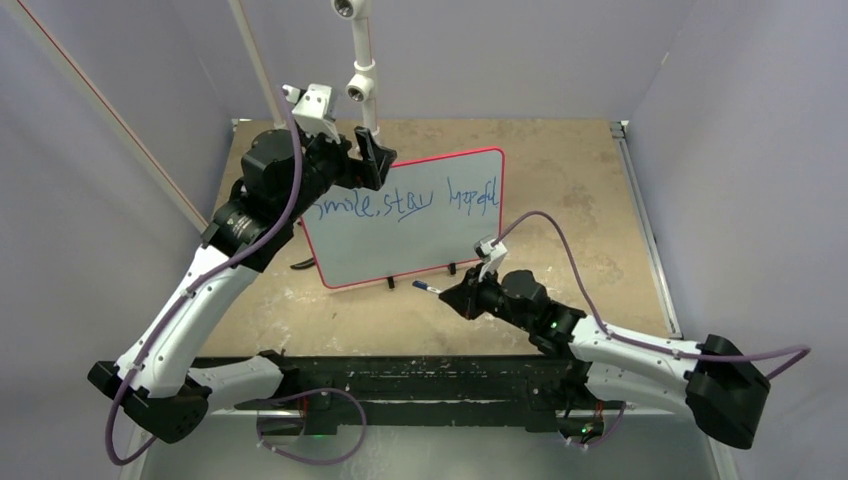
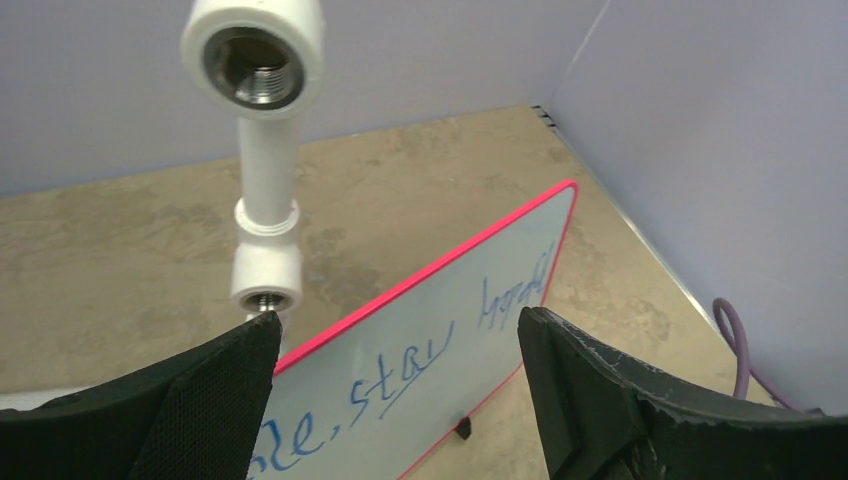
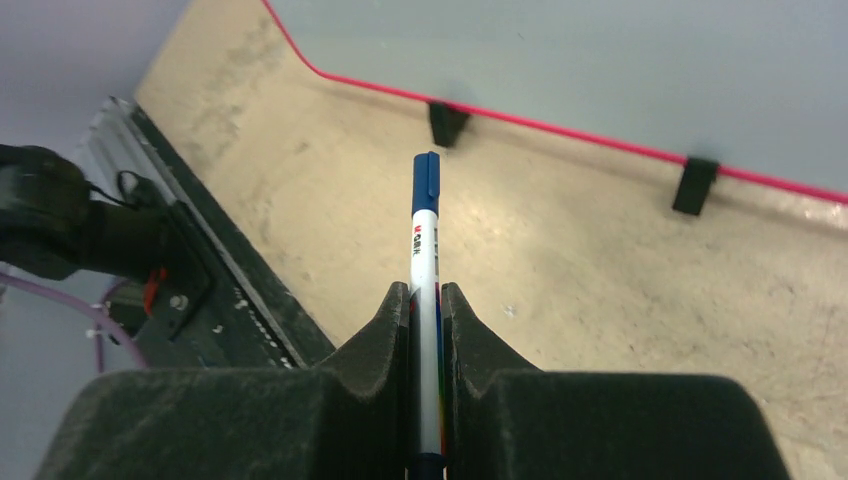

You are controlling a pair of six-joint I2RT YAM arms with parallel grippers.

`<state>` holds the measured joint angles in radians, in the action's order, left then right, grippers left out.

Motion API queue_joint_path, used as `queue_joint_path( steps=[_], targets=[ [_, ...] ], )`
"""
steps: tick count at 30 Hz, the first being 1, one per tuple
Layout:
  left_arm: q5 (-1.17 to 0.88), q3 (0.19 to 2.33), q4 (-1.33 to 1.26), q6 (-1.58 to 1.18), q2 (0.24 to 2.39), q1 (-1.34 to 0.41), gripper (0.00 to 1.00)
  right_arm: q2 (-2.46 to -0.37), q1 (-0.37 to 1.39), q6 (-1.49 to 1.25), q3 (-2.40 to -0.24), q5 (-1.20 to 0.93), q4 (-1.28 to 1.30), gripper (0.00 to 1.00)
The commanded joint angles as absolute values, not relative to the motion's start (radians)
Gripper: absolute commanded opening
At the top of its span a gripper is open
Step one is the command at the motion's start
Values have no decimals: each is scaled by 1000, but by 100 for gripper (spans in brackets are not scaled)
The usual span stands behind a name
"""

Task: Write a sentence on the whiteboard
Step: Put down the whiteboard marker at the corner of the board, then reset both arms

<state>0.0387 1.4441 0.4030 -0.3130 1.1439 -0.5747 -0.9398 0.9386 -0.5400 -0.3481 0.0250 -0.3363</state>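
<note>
The whiteboard [image 1: 400, 240] stands tilted on black feet at the table's middle, with a red frame. The sentence [image 1: 405, 203] is blue handwriting along its upper part, the middle word underlined. It also shows in the left wrist view [image 2: 400, 385] on the board [image 2: 480, 345]. My left gripper [image 1: 372, 160] hovers over the board's top left corner, open and empty, its jaws [image 2: 400, 318] wide apart. My right gripper [image 1: 458, 297] sits just in front of the board's lower edge [image 3: 600, 60], shut [image 3: 426, 295] on a white marker [image 3: 425, 235] with a blue end that points toward the board.
A white pipe fitting [image 1: 362, 70] hangs just behind the left gripper and close above it [image 2: 265, 200]. A black rail [image 1: 400, 375] runs along the near edge. Grey walls close in on three sides. The board's feet [image 3: 694, 185] rest on the tan tabletop.
</note>
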Motion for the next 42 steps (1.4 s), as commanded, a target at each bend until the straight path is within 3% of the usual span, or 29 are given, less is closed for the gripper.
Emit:
queue_joint_path(
  steps=[1, 6, 7, 10, 18, 20, 28, 34, 42],
  targets=[
    [159, 1401, 397, -262, 1122, -555, 88, -1007, 892, -588, -335, 2, -358, 0],
    [181, 1390, 402, -259, 1143, -543, 92, -1092, 800, -615, -319, -38, -341, 1],
    [194, 1381, 392, -257, 1134, -539, 92, -1095, 785, -619, -318, -33, -329, 4],
    [213, 1362, 368, -252, 1114, -521, 93, -1086, 767, -636, -309, -4, -297, 22],
    [157, 1361, 356, -256, 1151, -416, 93, -973, 760, -667, -339, 158, -145, 89],
    [135, 1357, 341, -264, 1143, -374, 93, -927, 754, -665, -367, 212, -76, 98],
    [165, 1278, 303, -264, 1066, -186, 95, -758, 601, -563, -520, 231, 33, 99],
    [372, 1104, 216, -244, 916, -152, 95, -711, 504, -449, -655, 285, 82, 99],
    [444, 834, 119, -143, 597, -152, 98, -471, 497, -258, -589, 338, -184, 99]
  ],
)
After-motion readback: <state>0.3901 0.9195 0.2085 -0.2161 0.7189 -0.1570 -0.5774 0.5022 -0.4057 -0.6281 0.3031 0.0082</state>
